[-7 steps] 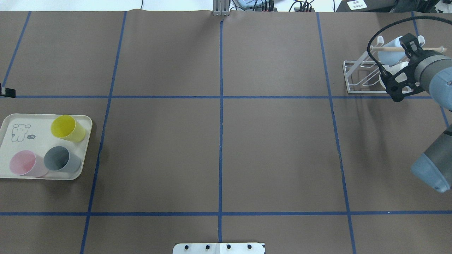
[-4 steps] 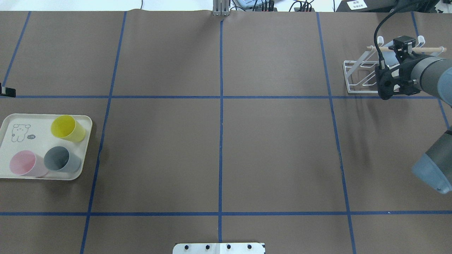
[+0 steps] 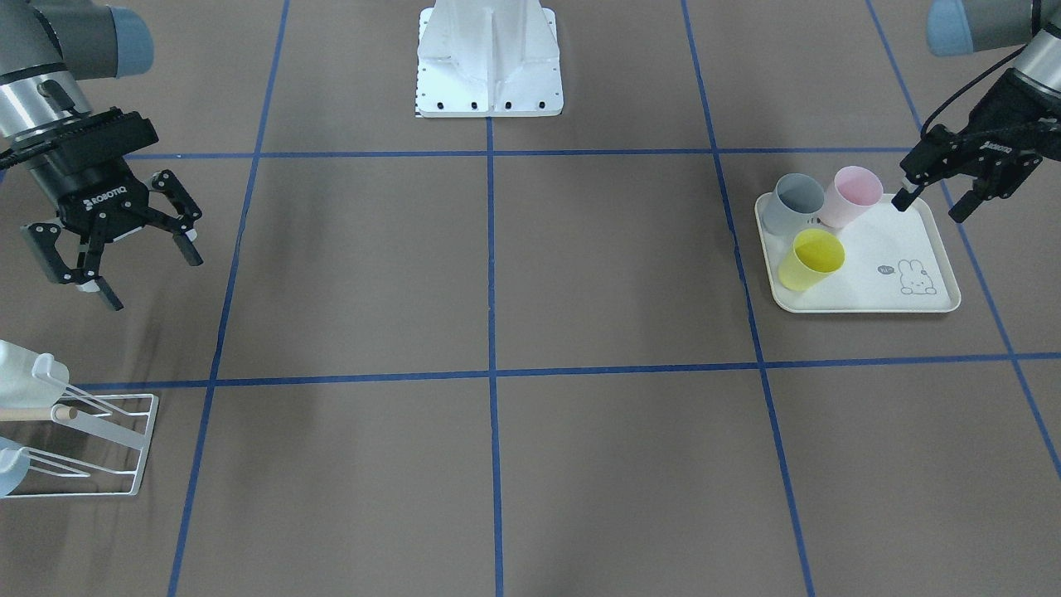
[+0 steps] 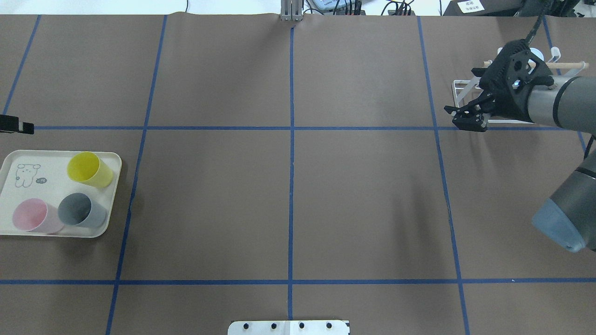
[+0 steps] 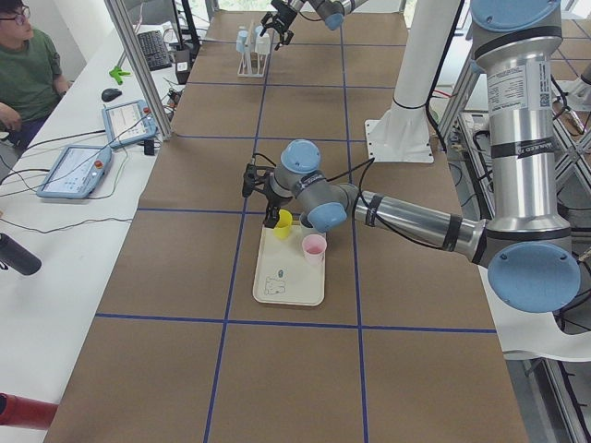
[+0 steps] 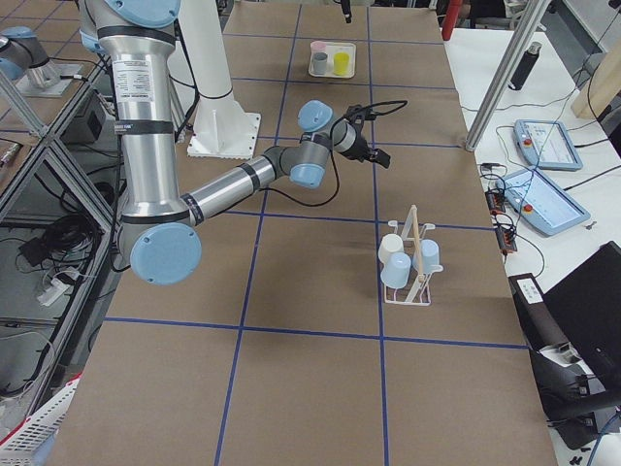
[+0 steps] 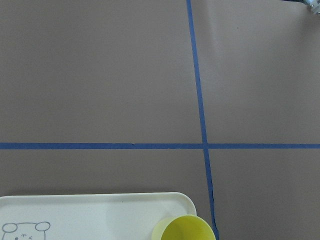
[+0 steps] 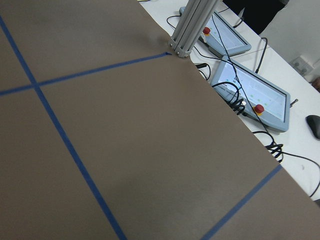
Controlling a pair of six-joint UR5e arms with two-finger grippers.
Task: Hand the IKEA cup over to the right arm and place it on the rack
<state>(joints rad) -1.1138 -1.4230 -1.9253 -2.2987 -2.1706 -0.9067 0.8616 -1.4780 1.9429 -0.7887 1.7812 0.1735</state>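
Observation:
Three cups stand on the cream tray [image 4: 23,190]: yellow [image 4: 88,168], pink [image 4: 31,216] and grey [image 4: 79,210]. My left gripper [image 3: 935,203] is open and empty, high over the tray's far edge. The left wrist view shows only the yellow cup's rim [image 7: 187,230]. The white wire rack [image 4: 468,90] with a wooden dowel stands at the far right. It holds white and pale blue cups [image 6: 393,257]. My right gripper [image 3: 149,274] is open and empty, above the table just off the rack [image 3: 91,439].
Blue tape lines divide the brown table [image 4: 288,186]. The robot's white base plate [image 3: 489,58] sits at the middle of the near edge. Control pendants and cables [image 8: 240,75] lie on the white bench beyond the table's far edge.
My right gripper has swung off the rack towards the table's middle and turned over, fingers now showing open. My left gripper has edged slightly into the overhead view at the left.

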